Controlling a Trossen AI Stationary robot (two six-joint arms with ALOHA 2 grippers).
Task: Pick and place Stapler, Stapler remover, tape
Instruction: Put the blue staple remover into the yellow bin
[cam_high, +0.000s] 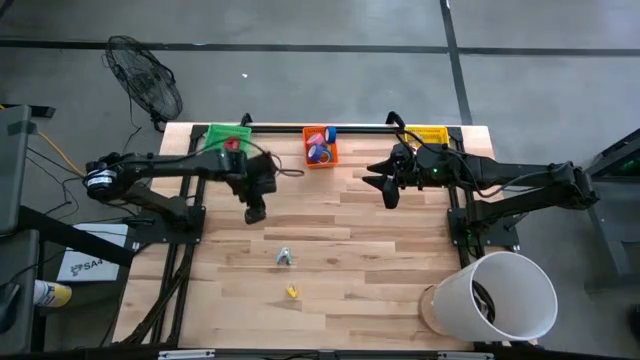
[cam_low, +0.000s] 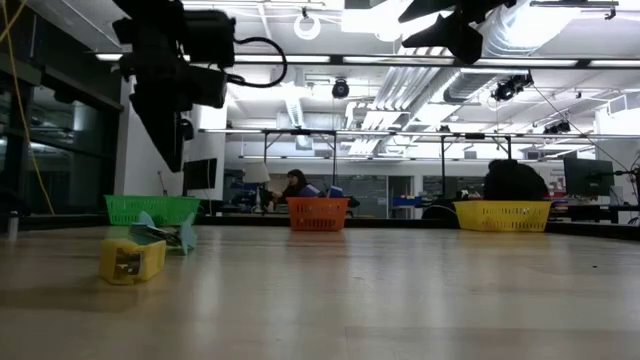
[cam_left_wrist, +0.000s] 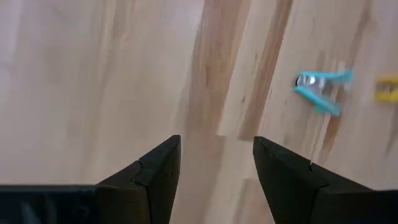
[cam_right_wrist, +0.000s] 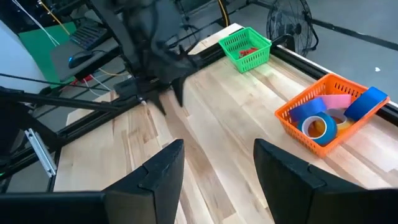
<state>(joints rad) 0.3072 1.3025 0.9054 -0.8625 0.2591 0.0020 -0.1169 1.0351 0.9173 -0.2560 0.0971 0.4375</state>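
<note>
A light-blue staple remover (cam_high: 285, 257) (cam_low: 165, 235) (cam_left_wrist: 320, 90) lies on the bare wood near the table's middle. A small yellow boxy stapler (cam_high: 291, 292) (cam_low: 131, 260) (cam_left_wrist: 388, 89) lies nearer the near edge. Blue, purple and pink tape rolls (cam_high: 320, 148) (cam_right_wrist: 323, 118) sit in the orange bin (cam_high: 309, 160) (cam_right_wrist: 292, 121). My left gripper (cam_high: 254, 215) (cam_left_wrist: 216, 168) hangs open above the wood, left of and beyond the staple remover. My right gripper (cam_high: 380, 188) (cam_right_wrist: 217, 174) is open in the air, right of the orange bin. Neither holds anything.
A green bin (cam_high: 228, 140) (cam_low: 152, 208) with a red piece, the orange bin (cam_low: 318, 213) and a yellow bin (cam_high: 430, 135) (cam_low: 503, 214) line the far edge. A white bucket (cam_high: 495, 295) stands at the near right corner. Bare wood lies between the arms.
</note>
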